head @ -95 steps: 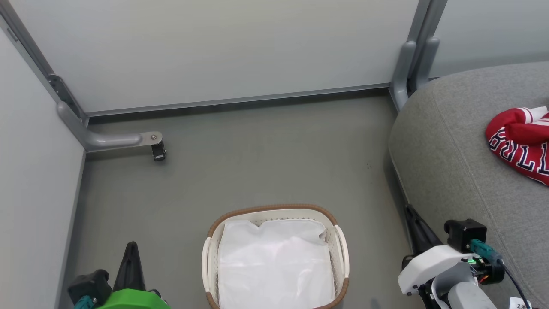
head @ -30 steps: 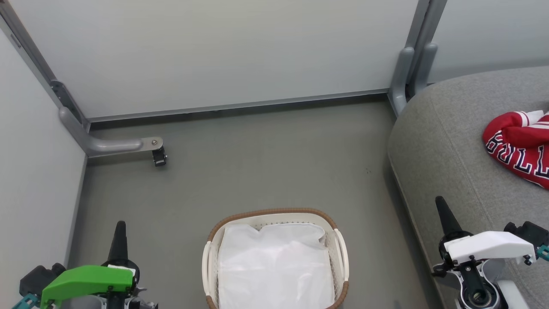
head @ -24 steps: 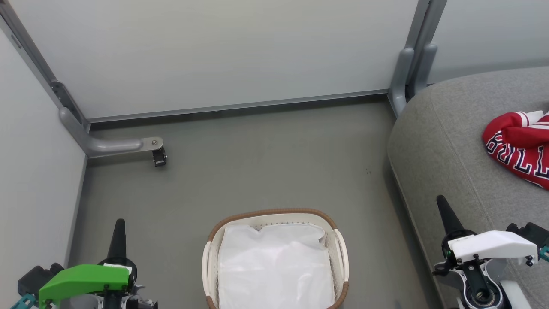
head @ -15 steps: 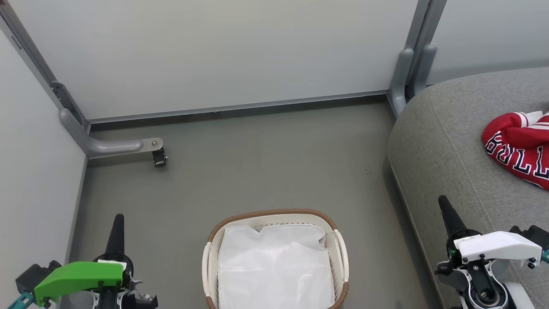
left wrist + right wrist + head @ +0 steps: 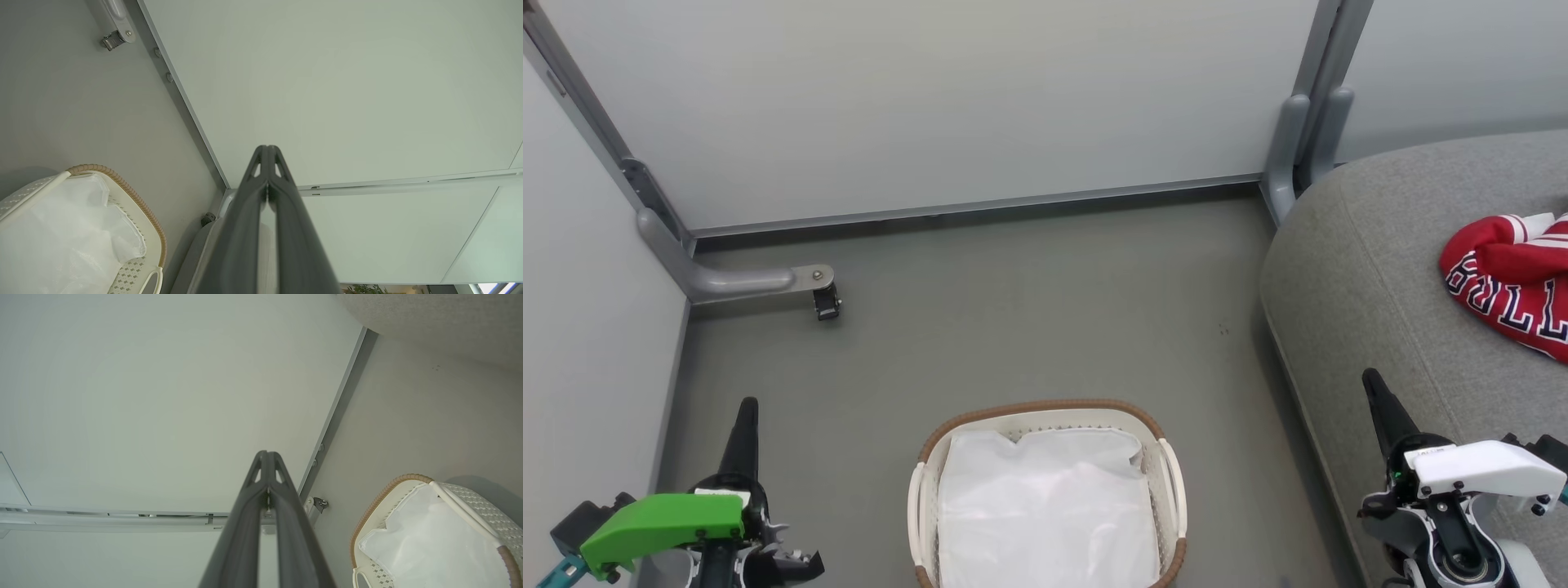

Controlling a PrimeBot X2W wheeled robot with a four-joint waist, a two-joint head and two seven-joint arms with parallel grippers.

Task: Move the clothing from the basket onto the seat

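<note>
The red clothing [image 5: 1507, 282] lies on the grey seat [image 5: 1356, 294] at the right. The basket [image 5: 1045, 406], near centre, holds its white liner [image 5: 1045, 506]. The left gripper [image 5: 748, 412] and the right gripper [image 5: 1374, 385] have their jaws pressed together, empty. The task seems finished; next, the arms probably need just to rest.

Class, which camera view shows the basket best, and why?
The head view: it looks straight down on the basket, showing nearly its whole oval and the white liner inside. Each wrist view catches one end of it, at an angle, cut off by the frame.
</note>
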